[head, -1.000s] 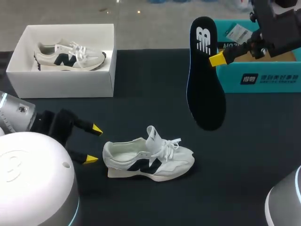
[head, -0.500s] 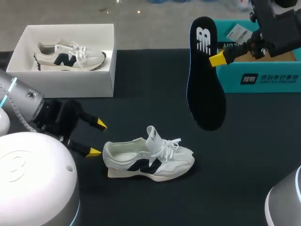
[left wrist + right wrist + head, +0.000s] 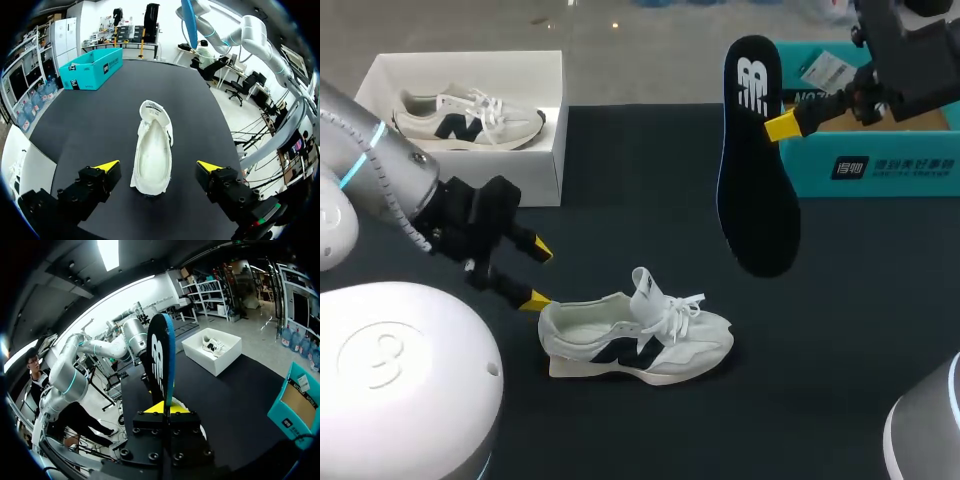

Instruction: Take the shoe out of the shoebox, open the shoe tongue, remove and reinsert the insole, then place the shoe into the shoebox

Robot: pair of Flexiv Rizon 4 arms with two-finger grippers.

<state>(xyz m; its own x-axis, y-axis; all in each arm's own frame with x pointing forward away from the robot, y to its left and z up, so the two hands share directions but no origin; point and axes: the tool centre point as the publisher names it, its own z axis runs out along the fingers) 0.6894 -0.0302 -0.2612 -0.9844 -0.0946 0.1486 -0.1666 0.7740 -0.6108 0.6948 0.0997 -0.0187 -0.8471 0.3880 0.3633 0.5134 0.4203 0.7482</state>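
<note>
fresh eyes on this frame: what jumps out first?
The dark insole held upright in the air by the right gripper, over the table's far right, draws the eye first. Next is the white shoe standing on its sole mid-table with its tongue pulled up, the open left gripper at its heel. A second shoe sits in the white shoebox at the far left.

light: bright, even, overhead | shadows: soft under shoe (image 3: 635, 338) on black table (image 3: 650, 180) | glare: ceiling strip, right wrist view

Silver-white arms (image 3: 380, 170), cyan light rings (image 3: 355, 160), black screw-studded wrists (image 3: 470, 225), yellow-tipped fingers (image 3: 538, 250).
</note>
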